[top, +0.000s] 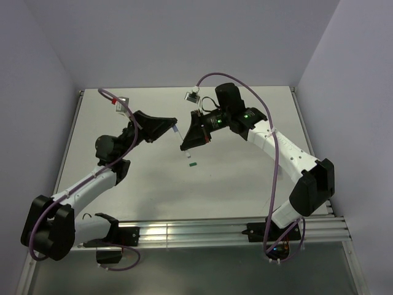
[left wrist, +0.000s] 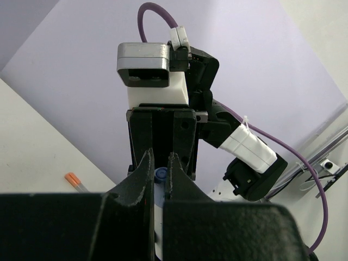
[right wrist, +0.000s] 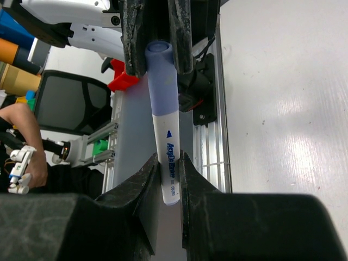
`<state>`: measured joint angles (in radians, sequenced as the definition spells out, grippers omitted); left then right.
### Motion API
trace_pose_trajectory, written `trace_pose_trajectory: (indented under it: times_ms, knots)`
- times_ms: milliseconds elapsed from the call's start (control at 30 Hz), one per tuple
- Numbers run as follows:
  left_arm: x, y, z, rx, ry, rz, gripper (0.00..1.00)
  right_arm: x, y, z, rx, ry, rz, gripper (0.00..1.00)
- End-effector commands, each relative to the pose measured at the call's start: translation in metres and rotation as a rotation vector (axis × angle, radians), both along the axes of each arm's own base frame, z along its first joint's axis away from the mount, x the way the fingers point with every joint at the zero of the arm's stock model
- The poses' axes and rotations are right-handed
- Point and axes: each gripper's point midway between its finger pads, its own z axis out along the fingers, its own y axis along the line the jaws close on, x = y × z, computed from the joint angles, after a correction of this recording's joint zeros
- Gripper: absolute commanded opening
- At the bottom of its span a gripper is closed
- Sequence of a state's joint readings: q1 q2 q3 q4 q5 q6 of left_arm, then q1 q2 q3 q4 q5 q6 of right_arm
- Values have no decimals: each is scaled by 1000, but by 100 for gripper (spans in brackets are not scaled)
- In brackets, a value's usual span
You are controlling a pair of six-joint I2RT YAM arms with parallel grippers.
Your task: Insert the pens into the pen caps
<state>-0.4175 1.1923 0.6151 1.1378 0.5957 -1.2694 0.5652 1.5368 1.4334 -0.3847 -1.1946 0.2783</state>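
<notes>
Black and narrowed, the right tool [right wrist: 169, 161] pinches the white pen [right wrist: 166, 136] low on its barrel; the pen's tip is hidden inside the blue cap [right wrist: 161, 76]. The left tool [left wrist: 160, 160] clamps that cap, which barely shows between its fingers [left wrist: 144, 174]. Below, a green cap [top: 193, 164] lies on the bench [top: 245, 178]; an orange-ended pen [left wrist: 73, 180] is half hidden.

Robotics lab test cell. Two white-and-black robot arms, the left arm [top: 86, 187] and the right arm [top: 288, 157], are bolted to aluminium rails [top: 202, 232] at the near edge of a white desk [top: 245, 184]. Plain pale-lilac walls [top: 184, 37] box the desk in. Purple cables [top: 274, 184] loop off the arms. Beyond the cell, the right wrist view shows a black office chair [right wrist: 60, 103] and a person's forearm [right wrist: 22, 128].
</notes>
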Motion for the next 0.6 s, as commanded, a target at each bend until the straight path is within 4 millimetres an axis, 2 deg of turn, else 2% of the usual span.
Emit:
trace_pose_trajectory:
  times_ms: [0,200,333,467,500,567]
  knots:
    - [-111,-32,-74,291,29,-564,0,76,1,95,205,-444,-254,0]
    - [-127,-28,-72,288,-5,-626,0,77,-2,88,192,-452,-255,0]
    - [-128,-30,-71,281,4,-620,0,79,-2,89,193,-460,-255,0]
    - [-117,-34,-76,309,18,-592,0,78,-2,87,188,-450,-259,0]
    - [-113,-36,-69,311,0,-581,0,76,-3,85,182,-445,-258,0]
    - [-100,-37,-70,328,8,-550,1,76,-5,74,160,-439,-265,0]
